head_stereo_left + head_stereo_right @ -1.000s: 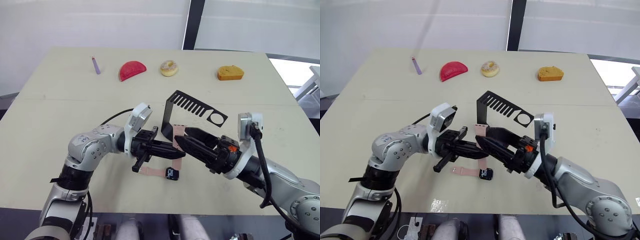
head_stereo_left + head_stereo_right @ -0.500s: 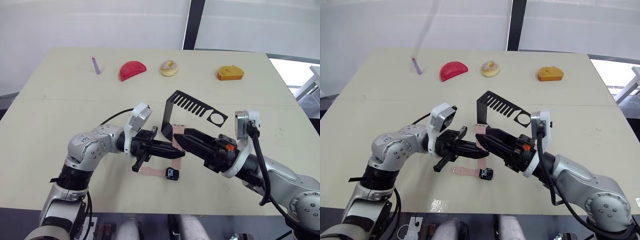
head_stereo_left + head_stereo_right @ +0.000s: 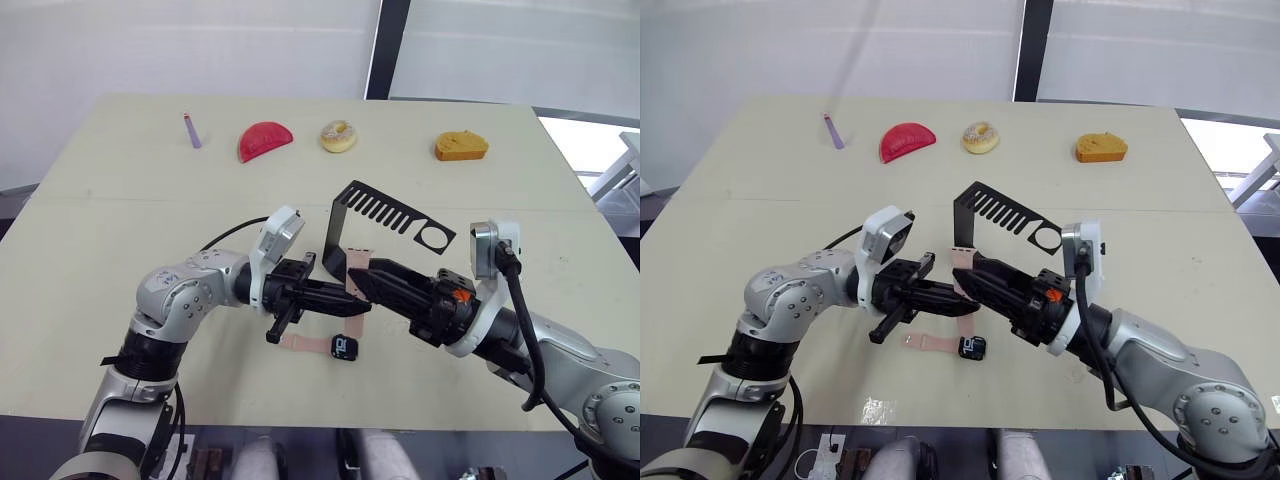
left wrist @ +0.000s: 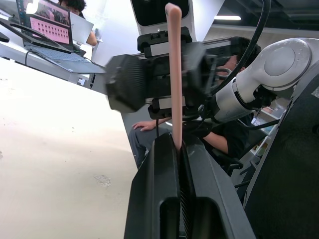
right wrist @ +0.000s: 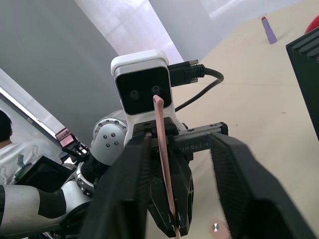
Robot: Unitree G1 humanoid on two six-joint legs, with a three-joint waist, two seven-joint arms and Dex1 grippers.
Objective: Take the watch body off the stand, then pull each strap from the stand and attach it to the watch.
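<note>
Pale pink, the loose strap (image 4: 173, 74) stands upright, its lower end pinched between the closed fingers of the left gripper (image 3: 352, 308), its long axis running toward 12 o'clock. The right gripper (image 3: 362, 279), fingers closing, faces it from 3 o'clock with the strap between its tips. The watch body (image 3: 345, 347), with the other strap (image 3: 303, 343) joined and pointing to 9 o'clock, lies on the table (image 3: 100, 230) just below, at 6 o'clock of the stand (image 3: 380, 222).
</note>
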